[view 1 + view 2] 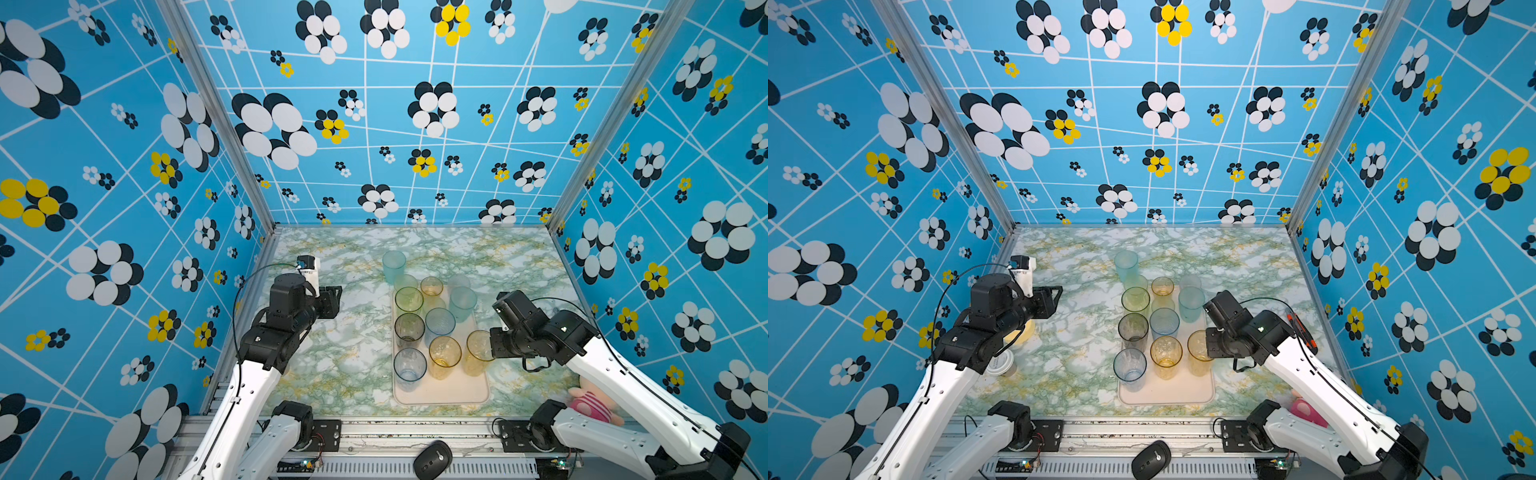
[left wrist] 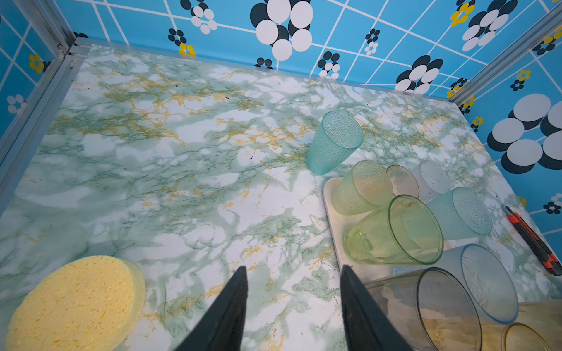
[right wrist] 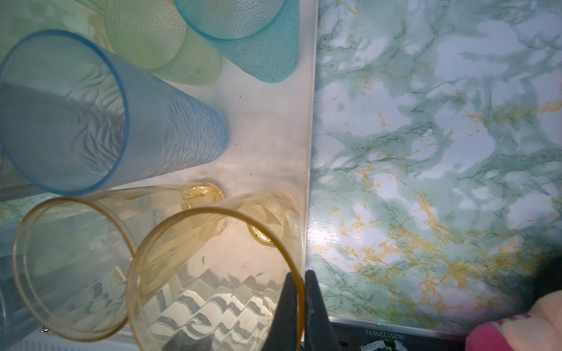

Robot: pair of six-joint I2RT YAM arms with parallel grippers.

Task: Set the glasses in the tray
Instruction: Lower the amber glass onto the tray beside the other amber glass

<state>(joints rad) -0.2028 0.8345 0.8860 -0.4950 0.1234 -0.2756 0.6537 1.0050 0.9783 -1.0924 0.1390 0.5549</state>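
1. Right claw (image 3: 299, 273): clamped tight on the rim of an amber glass (image 1: 480, 347), with one finger inside the wall and one outside (clear in the right wrist view).
2. The amber glass is upright at the near right edge of the tray (image 1: 440, 397). Cannot tell whether its base touches the tray.
3. Left claw (image 2: 293, 269): about half open, holds nothing, hangs over bare table (image 2: 182, 182) left of the tray.
4. Other glasses (image 1: 439, 322) stand upright, packed close on the tray: green, grey, blue, amber, teal.
5. One teal glass (image 1: 393, 266) stands on the table just beyond the tray's far end, off the tray.
6. A yellow sponge (image 2: 73, 304) lies on the table near the left claw.
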